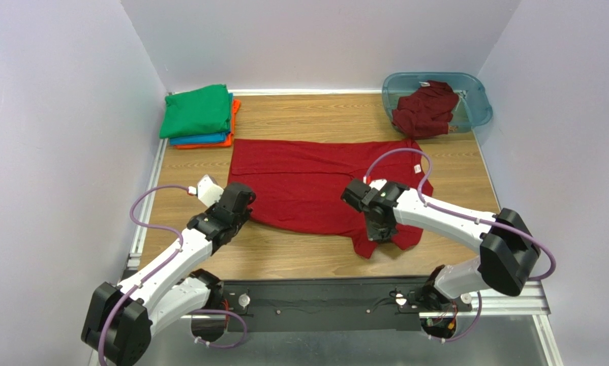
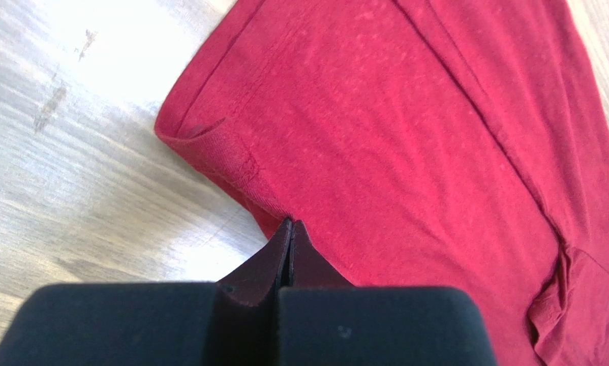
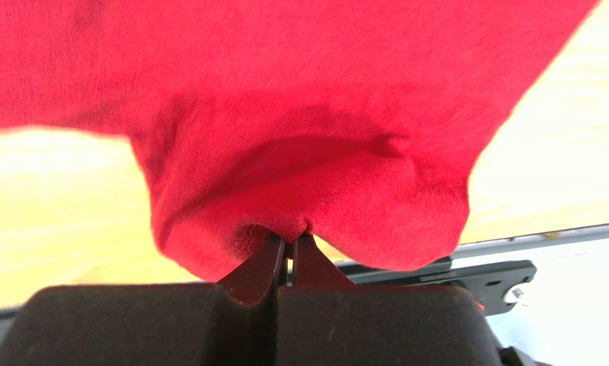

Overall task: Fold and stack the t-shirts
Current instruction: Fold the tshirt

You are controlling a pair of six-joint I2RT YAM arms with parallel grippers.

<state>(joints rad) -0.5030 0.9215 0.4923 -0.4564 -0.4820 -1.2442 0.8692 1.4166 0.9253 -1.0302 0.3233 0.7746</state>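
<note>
both left gripper (image 2: 288, 229) and right gripper (image 3: 288, 240) pinch spread red t-shirt's (image 1: 307, 183) edge.

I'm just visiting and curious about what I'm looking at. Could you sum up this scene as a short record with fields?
Being folded: spread red shirt on wooden table
Folded stack: green shirt on blue shirt on orange shirt, far left
Tub: teal tub, far right, holds crumpled red shirt
Left end effector: shut on spread shirt's near edge
Right end effector: shut on its lifted corner
</note>
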